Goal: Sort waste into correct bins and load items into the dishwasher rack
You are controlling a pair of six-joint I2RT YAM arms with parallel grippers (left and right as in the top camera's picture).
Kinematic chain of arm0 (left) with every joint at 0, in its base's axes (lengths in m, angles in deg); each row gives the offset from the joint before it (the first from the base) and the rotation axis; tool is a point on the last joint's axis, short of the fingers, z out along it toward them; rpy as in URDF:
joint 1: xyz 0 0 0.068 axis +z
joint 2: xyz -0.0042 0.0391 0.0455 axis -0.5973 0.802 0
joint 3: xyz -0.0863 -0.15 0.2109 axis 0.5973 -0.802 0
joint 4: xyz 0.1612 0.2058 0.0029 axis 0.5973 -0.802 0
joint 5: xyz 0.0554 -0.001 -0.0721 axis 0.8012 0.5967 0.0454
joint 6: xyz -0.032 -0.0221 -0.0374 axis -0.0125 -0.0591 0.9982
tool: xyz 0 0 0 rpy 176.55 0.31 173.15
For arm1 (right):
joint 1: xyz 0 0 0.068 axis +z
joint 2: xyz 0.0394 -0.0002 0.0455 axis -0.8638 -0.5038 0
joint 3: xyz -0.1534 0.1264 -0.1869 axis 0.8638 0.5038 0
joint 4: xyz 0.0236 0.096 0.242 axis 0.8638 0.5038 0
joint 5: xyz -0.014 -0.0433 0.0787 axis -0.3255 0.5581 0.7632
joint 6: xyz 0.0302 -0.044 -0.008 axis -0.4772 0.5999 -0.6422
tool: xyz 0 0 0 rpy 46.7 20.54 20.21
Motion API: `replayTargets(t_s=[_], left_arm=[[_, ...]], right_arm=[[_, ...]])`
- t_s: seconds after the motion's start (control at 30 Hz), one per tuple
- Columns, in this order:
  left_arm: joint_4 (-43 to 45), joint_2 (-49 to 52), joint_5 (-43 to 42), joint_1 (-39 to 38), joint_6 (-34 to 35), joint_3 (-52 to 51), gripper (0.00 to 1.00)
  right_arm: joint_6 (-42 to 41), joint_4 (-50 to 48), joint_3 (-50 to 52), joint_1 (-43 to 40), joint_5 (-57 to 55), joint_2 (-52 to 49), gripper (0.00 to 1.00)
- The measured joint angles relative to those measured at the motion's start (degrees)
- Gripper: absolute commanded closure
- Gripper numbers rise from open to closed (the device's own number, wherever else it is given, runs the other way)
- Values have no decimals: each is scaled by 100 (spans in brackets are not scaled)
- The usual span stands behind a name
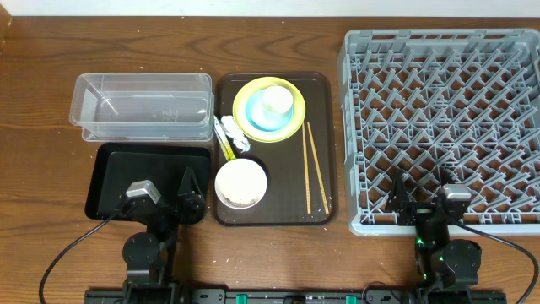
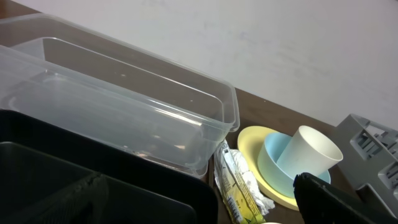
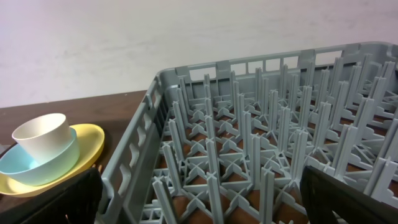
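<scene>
Wooden chopsticks (image 1: 312, 166) run top-to-bottom along the right edge of the brown tray (image 1: 283, 181).
Bare tray flanks them; grey rack (image 1: 439, 110) sits right; left end effector (image 1: 164, 198) and right end effector (image 1: 422, 201), lower frame, gape wide, empty.

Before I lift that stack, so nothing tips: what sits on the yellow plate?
A light blue bowl rests on the yellow plate, a small white cup inside it. The plate's centre and the bowl's bottom are covered, so unseen.
</scene>
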Motion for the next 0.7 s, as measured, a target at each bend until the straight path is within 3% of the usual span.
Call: replayTargets(t_s=[0.7], left_arm=[[26,0,-118,0,74,0,2]], right_arm=[[0,0,0,0,0,0,1]])
